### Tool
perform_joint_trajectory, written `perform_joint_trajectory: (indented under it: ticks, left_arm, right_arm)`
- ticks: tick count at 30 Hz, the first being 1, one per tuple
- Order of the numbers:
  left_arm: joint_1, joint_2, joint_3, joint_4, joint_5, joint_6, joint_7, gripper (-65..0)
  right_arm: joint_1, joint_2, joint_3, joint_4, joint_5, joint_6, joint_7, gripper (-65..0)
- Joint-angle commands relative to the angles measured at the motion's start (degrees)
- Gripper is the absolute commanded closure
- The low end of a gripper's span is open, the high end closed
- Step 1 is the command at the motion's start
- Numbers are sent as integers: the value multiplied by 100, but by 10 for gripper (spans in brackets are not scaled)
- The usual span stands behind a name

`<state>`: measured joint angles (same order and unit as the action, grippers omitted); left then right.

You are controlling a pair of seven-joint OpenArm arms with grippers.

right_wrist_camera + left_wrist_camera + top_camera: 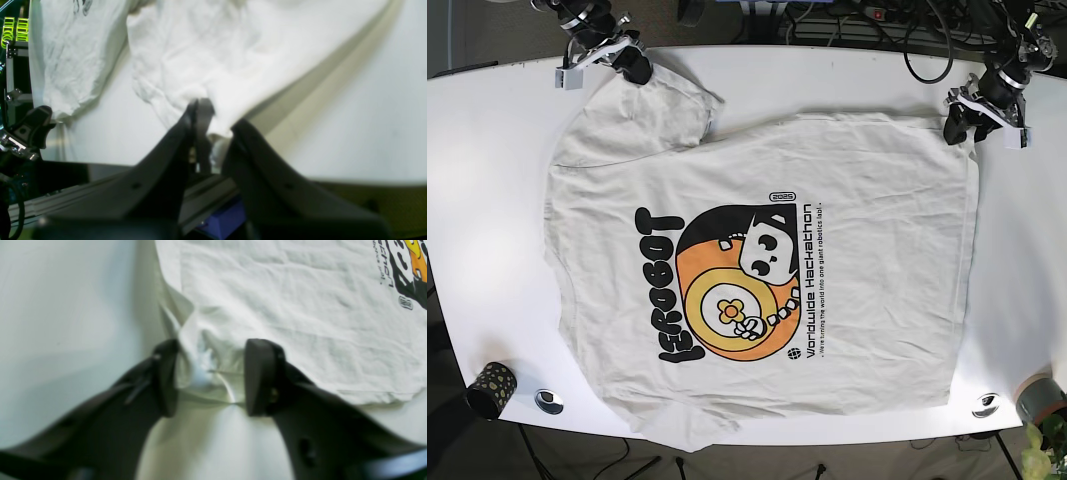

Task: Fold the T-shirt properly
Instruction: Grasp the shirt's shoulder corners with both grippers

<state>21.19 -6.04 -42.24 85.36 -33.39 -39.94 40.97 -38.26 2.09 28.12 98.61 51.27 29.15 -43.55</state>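
T-shirt (827,330): spread flat (print up) on white table (487,250).
Left gripper (209,376): parted around far-right hem corner.
Right gripper (213,121): clamped on sleeve, far left.

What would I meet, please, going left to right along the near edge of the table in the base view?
Speckled black cup → silver disc → T-shirt bottom edge → second silver disc → grey cup.
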Motion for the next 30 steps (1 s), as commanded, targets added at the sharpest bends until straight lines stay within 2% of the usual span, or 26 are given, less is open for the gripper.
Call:
perform_joint_trajectory:
  ticks: [1, 3, 6, 10, 18, 30]
  left_arm:
    - [13, -33, 0, 22, 90, -6, 153, -175]
    - [13, -42, 17, 22, 90, -6, 153, -82]
    - [13, -42, 149, 31, 257, -6, 153, -1]
    - [13, -33, 140, 163, 451, -6, 127, -14]
    - [268, -15, 88, 752, 442, -6, 127, -15]
    - [1041, -7, -422, 1349, 442, -6, 136, -15]
  right_arm:
    - [-38, 33, 32, 104, 100, 70, 87, 0]
    - [15, 33, 32, 104, 100, 70, 87, 0]
    - [41, 33, 41, 104, 100, 70, 87, 0]
    - [41, 33, 41, 113, 109, 70, 87, 0]
    - [-222, 15, 50, 341, 126, 79, 87, 0]
    - [-934, -20, 50, 719, 135, 96, 87, 0]
